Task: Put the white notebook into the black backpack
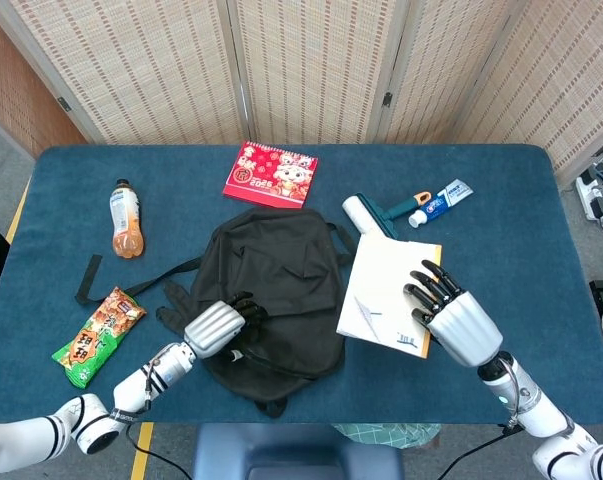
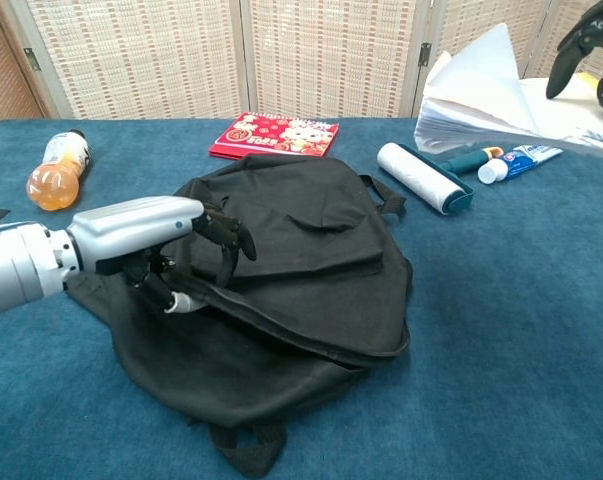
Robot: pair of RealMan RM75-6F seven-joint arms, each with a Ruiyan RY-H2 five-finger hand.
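Note:
The black backpack (image 1: 276, 290) (image 2: 281, 290) lies flat in the middle of the blue table. My left hand (image 1: 217, 325) (image 2: 151, 235) grips its upper flap at the left edge, fingers curled over the fabric, and lifts it a little. The white notebook (image 1: 389, 295) (image 2: 491, 85) hangs in the air to the right of the backpack, its pages fanned. My right hand (image 1: 451, 315) (image 2: 586, 45) holds it from the right side, with dark fingers lying across the cover.
A lint roller (image 1: 369, 215) (image 2: 421, 178) and a toothpaste tube (image 1: 441, 200) (image 2: 521, 160) lie behind the notebook. A red calendar (image 1: 271, 173) (image 2: 274, 136) sits at the back. An orange drink bottle (image 1: 126, 218) (image 2: 56, 172) and a snack bag (image 1: 99, 335) lie on the left.

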